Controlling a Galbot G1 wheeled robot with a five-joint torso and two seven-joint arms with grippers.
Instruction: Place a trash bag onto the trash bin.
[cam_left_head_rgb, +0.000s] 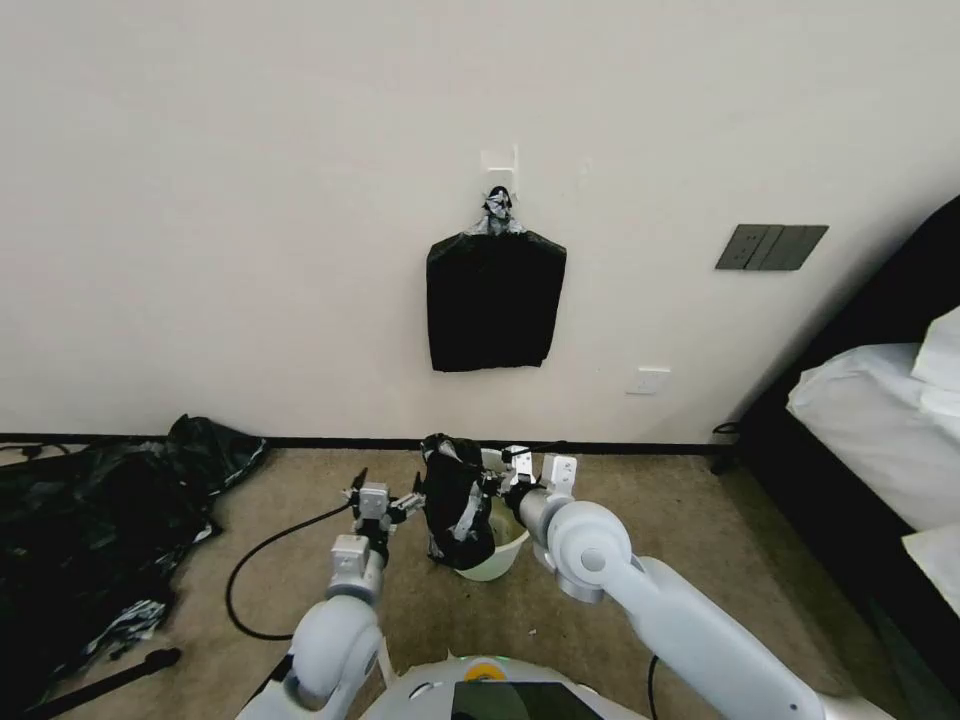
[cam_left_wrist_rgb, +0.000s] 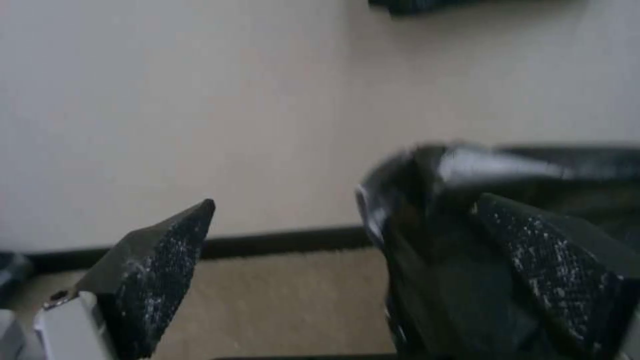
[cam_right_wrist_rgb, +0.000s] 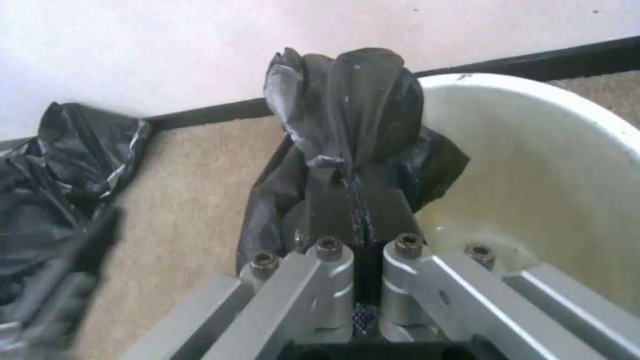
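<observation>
Pinching wrinkly, glossy black trash bag film, the right gripper clamps beside the smooth cream trash bin; left gripper spread apart, one finger touching the film.

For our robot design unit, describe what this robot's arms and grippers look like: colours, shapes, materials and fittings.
Both arms are smooth, rounded white shells with ball-like joints and grey disc caps. The left gripper has wedge-shaped black pads with a speckled, gritty texture on a silver mount. The right gripper shows silver metal linkage bars fastened by hex-socket bolts, carrying dark fingers. A black cable loops from the left gripper back to the left arm.
</observation>
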